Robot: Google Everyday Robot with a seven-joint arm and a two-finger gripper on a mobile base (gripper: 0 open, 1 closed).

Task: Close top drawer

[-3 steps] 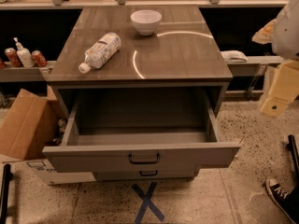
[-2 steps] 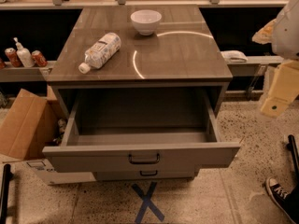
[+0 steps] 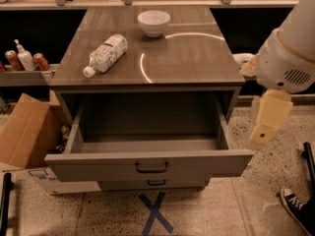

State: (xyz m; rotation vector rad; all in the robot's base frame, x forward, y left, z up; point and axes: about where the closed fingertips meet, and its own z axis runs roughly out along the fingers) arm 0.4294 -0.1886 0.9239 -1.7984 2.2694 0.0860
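The top drawer (image 3: 98, 167) of the grey cabinet is pulled far out toward me. Its deep grey box is empty, and a small dark loop handle (image 3: 151, 167) sits at the centre of its front panel. My gripper (image 3: 266, 124) hangs as a cream-coloured piece below the white arm (image 3: 288, 58). It is just right of the drawer's right front corner, a little above the front panel, and touches nothing.
On the cabinet top (image 3: 197, 58) lie a plastic bottle (image 3: 105, 54) on its side and a white bowl (image 3: 153, 22). A lower drawer front (image 3: 156, 183) shows beneath. A cardboard box (image 3: 24, 132) stands left, blue tape X (image 3: 155, 213) on the floor, a shoe (image 3: 295, 205) bottom right.
The arm and gripper have moved down and left, closer to the drawer's right front corner. The drawer has not moved.
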